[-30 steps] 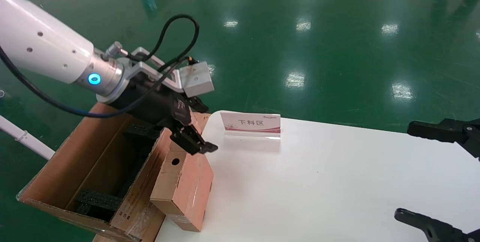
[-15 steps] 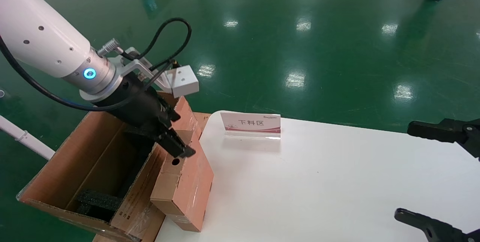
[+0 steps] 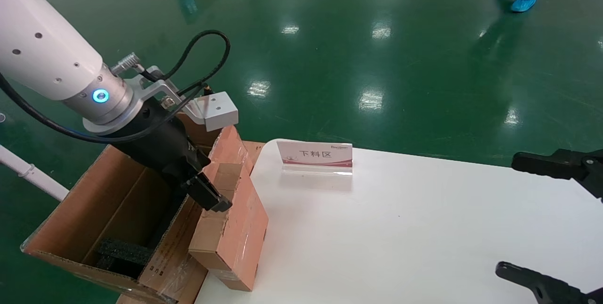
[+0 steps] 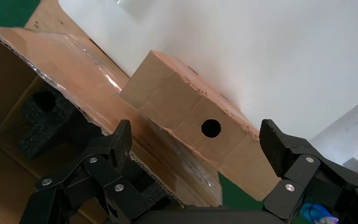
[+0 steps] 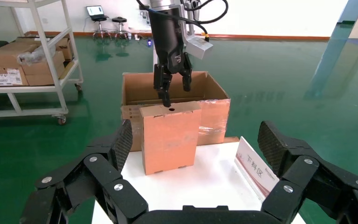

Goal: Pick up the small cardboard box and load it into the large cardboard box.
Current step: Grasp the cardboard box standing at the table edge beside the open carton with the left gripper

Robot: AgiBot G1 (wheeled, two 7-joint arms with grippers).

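Left gripper (image 3: 209,195) moved left over small cardboard box (image 3: 235,228), jaws wide open, holding nothing; reddish-brown carton stands upright, round hole in tan top end.

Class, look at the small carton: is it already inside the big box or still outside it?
Outside. The small carton stands on the table's edge, against the big box's wall.

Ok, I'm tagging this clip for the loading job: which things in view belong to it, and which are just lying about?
Part of the job:
- small cardboard box, standing on end at the table edge
- large cardboard box, open, beside it
- left end effector, open over the small box's top

Just around:
- white table
- sign stand
- right end effector, open, parked away
- shelf cart
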